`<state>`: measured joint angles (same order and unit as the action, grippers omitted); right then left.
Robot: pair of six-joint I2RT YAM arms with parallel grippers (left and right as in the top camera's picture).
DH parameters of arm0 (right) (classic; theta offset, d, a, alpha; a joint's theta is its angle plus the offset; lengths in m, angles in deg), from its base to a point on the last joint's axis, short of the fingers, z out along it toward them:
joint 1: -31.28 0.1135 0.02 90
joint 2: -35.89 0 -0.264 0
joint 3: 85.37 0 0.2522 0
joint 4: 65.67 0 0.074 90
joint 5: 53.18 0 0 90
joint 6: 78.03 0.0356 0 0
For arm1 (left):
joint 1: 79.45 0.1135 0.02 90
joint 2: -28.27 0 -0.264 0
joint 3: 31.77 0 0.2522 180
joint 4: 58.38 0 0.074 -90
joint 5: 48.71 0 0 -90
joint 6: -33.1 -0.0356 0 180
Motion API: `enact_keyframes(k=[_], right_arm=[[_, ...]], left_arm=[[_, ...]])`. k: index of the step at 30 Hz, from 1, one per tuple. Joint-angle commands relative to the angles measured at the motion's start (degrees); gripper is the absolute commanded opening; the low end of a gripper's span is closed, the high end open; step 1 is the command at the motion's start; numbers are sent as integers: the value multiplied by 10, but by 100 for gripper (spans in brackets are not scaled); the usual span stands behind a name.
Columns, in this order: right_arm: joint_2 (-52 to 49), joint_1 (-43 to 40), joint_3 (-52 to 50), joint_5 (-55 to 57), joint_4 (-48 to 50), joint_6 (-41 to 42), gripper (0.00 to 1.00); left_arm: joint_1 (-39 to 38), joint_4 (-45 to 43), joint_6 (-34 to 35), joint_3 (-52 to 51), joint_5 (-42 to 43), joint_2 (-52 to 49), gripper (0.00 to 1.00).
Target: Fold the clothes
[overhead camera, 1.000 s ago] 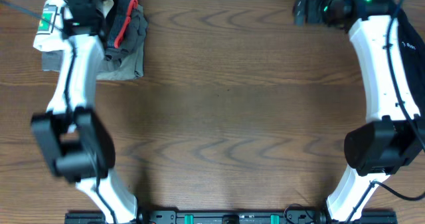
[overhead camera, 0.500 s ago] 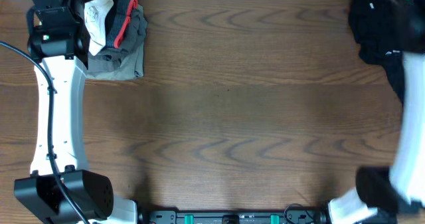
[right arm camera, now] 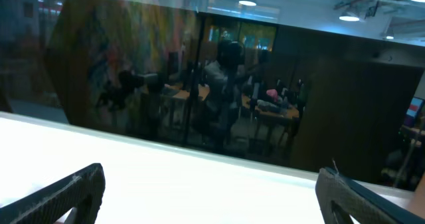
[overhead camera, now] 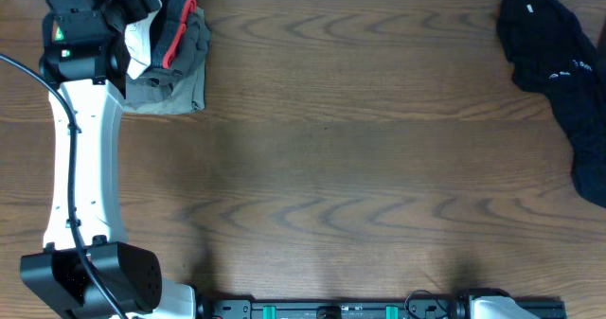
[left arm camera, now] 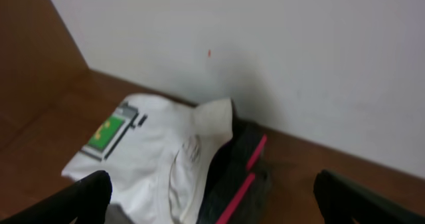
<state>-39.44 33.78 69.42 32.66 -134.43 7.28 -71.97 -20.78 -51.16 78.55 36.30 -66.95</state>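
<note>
The white T-shirt [left arm camera: 149, 154] lies folded in the far-left table corner, its green square logo [left arm camera: 106, 132] facing up. Its right edge rests against the black, red-striped garment [left arm camera: 240, 177]. In the overhead view only a strip of the T-shirt [overhead camera: 140, 37] shows beside my left arm [overhead camera: 83, 49]. My left gripper [left arm camera: 212, 207] hovers above the shirt, open and empty. My right gripper [right arm camera: 212, 201] is open and empty. It points over a white wall at a dim room and is out of the overhead view.
The folded olive-grey garment [overhead camera: 178, 82] lies under the black, red-striped garment [overhead camera: 175, 30] at the far left. A crumpled black garment [overhead camera: 559, 68] with small white lettering lies at the far right. A white wall [left arm camera: 279, 51] rises behind the table's far edge.
My right arm has swung up and out of the overhead view, uncovering the black garment at far right. My left arm has straightened over the far-left corner and now hides most of the white T-shirt.
</note>
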Motion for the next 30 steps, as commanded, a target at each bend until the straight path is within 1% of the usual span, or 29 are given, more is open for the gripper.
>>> enact_keyframes(k=[1, 6, 8, 10, 12, 14, 16, 20, 22, 27, 30], right_arm=[[19, -2, -3, 4, -18, -8, 99], [43, -2, -4, 87, -76, -27, 99], [50, -16, -17, 91, -99, -27, 99], [59, -34, -52, 91, -100, -27, 99], [80, -47, -117, 90, -78, -27, 99], [108, -52, -198, 89, -35, -27, 99], [141, -56, -288, 80, 28, -27, 99], [224, -60, -501, 45, 199, -27, 99], [262, -60, -596, 35, 265, -27, 99], [344, -64, -808, 23, 384, -27, 99], [387, -72, -911, 0, 437, -27, 99]], left_arm=[[1, 22, -6, 4, -1, 0, 98], [1, 63, -6, 4, -1, 0, 98], [1, 77, -6, 4, -1, 0, 98], [1, 90, -6, 4, -1, 0, 98], [1, 100, -6, 4, -1, 0, 98], [1, 106, -6, 4, -1, 0, 98], [1, 107, -6, 4, -1, 0, 98], [1, 107, -6, 4, -1, 0, 98], [1, 107, -6, 4, -1, 0, 98], [1, 107, -6, 4, -1, 0, 98], [1, 107, -6, 4, -1, 0, 98]])
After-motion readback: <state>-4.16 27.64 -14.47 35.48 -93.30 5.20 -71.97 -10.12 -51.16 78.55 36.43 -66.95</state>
